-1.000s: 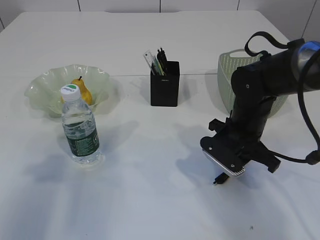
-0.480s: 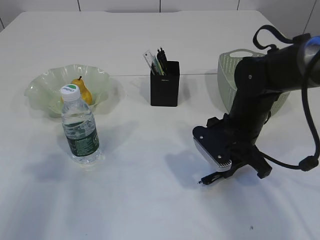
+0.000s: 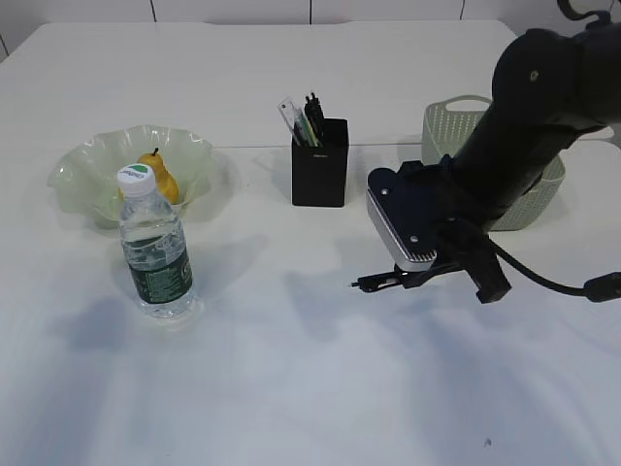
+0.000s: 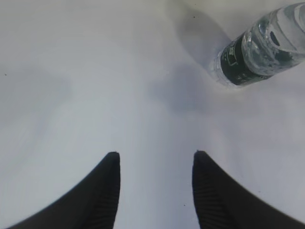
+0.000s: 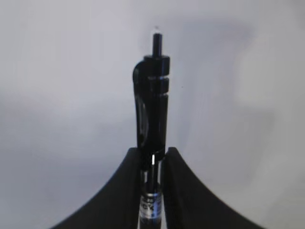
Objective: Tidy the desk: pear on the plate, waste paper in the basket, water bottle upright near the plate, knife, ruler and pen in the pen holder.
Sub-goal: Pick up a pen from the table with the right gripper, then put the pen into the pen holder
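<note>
My right gripper (image 3: 409, 280) is shut on a black pen (image 3: 376, 282), which sticks out level to the left above the table, right of the black pen holder (image 3: 320, 170). In the right wrist view the pen (image 5: 152, 109) is pinched between the fingers of that gripper (image 5: 152, 151). The clear ruler (image 3: 289, 115) and dark items stand in the holder; I cannot tell whether the knife is among them. The pear (image 3: 160, 175) lies on the green plate (image 3: 78, 165). The water bottle (image 3: 155, 248) stands upright in front of it. My left gripper (image 4: 155, 155) hangs open over bare table near the bottle (image 4: 257, 52). The waste paper is out of view.
The sage-green basket (image 3: 448, 121) stands at the back right, partly hidden behind my right arm (image 3: 529, 116). A cable (image 3: 563, 286) trails from that arm across the table to the right edge.
The right arm has risen and swung left toward the pen holder with the pen. The pen has come off the table and now points left. Bottle, plate and holder have not moved.
</note>
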